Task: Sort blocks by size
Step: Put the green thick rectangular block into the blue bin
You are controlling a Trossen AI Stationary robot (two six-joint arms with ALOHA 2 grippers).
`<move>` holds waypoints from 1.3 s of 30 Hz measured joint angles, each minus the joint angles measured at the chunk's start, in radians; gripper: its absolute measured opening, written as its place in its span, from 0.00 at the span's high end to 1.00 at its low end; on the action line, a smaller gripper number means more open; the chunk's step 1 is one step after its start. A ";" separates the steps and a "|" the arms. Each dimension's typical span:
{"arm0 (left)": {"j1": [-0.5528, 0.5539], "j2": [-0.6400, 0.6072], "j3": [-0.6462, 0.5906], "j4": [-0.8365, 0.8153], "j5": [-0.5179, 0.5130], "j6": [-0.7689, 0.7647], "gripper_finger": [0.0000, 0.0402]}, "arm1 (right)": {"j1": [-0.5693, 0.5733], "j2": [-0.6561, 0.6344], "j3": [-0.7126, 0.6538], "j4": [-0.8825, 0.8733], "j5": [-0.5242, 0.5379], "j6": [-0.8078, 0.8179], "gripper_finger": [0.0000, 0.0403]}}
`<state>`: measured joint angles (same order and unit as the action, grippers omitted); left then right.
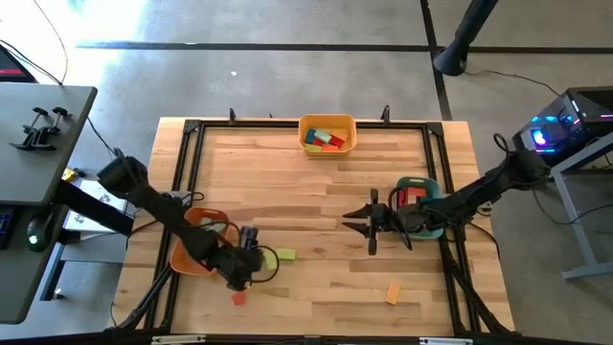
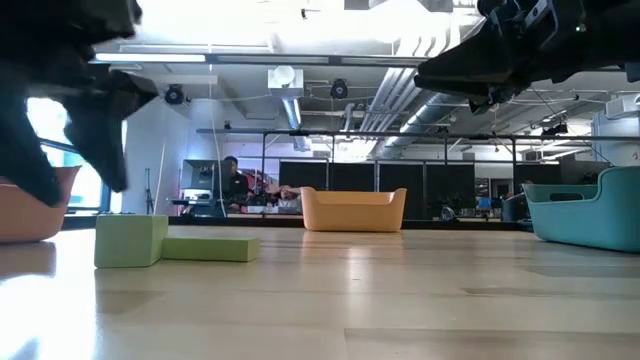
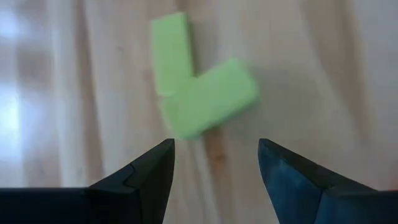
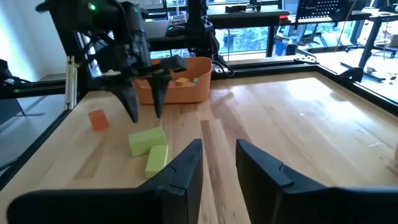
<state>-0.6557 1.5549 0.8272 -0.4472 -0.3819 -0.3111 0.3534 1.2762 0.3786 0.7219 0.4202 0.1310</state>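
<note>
Two light green blocks (image 3: pixel 205 99) lie flat on the table, touching in an L. My left gripper (image 3: pixel 216 162) hangs open just above them, tilted down, fingers clear of them; it also shows in the high view (image 1: pixel 253 268) and the right wrist view (image 4: pixel 144 109). My right gripper (image 1: pixel 352 223) hovers near the table's middle, pointing level toward the left. Its fingers (image 4: pixel 189 165) stand a narrow gap apart with nothing between. A red block (image 1: pixel 238 298) and an orange block (image 1: pixel 392 292) lie near the front edge.
An orange tray (image 1: pixel 188 257) sits under the left arm. A yellow tray (image 1: pixel 328 147) with several blocks stands at the far middle. A teal tray (image 1: pixel 433 228) holding a red block lies beneath the right arm. Black rails (image 1: pixel 182 182) frame the table. A person (image 2: pixel 232 180) is in the room behind.
</note>
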 joint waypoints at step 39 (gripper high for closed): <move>0.203 0.314 -0.052 0.705 0.070 0.130 0.54 | 0.002 0.001 0.001 -0.030 -0.017 0.026 0.78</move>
<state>-0.4526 1.8684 0.7757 0.2575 -0.3123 -0.1815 0.3552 1.2770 0.3798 0.6919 0.4034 0.1570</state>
